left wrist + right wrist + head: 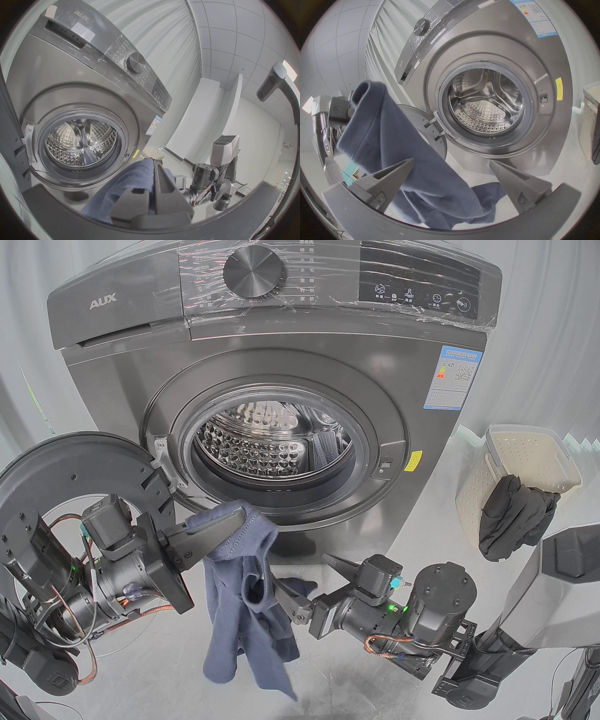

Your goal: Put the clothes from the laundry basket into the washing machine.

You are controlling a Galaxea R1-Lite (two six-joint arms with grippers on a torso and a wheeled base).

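While the left tool [232, 520] grips a blue garment [240, 621] left of centre, below the washer [375, 365], the right tool [304, 577] stands open beside it, lower centre

The left gripper [152, 184], in the foreground, is clamping a blue garment [125, 182] between its dark padded fingers [165, 190], the cloth draping outward over one finger. Behind it, the washing machine [93, 90] is standing mid-frame, its steel drum [79, 142] showing through the open port. The right arm [218, 168] is hanging in the background.
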